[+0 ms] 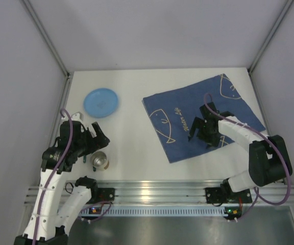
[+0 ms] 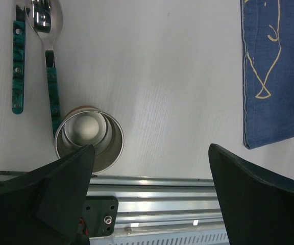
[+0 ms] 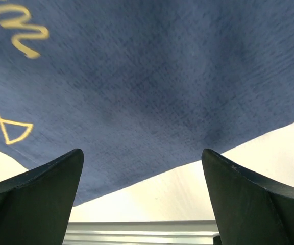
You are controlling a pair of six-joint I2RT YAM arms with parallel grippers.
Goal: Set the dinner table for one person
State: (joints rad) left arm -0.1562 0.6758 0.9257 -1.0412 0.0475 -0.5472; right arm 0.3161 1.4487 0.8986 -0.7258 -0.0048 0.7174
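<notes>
The white dinner table [image 1: 131, 148] holds a dark blue fish-print cloth [image 1: 203, 115] at the right, a light blue plate [image 1: 101, 102] at the back left and a metal cup [image 1: 100, 161] near the front rail. My left gripper [image 1: 97, 137] is open and empty, high above the table. A spoon [image 2: 47, 30] and a second utensil [image 2: 18, 66], both with teal handles, lie beside the cup. My right gripper [image 1: 204, 131] is open and empty, low over the cloth's near edge [image 3: 147, 76].
A ribbed aluminium rail [image 1: 157, 191] runs along the table's near edge, also in the left wrist view [image 2: 157, 194]. White walls and frame posts enclose the table on three sides. Bare tabletop [image 2: 177, 76] lies between the cup and the cloth [image 2: 277, 71].
</notes>
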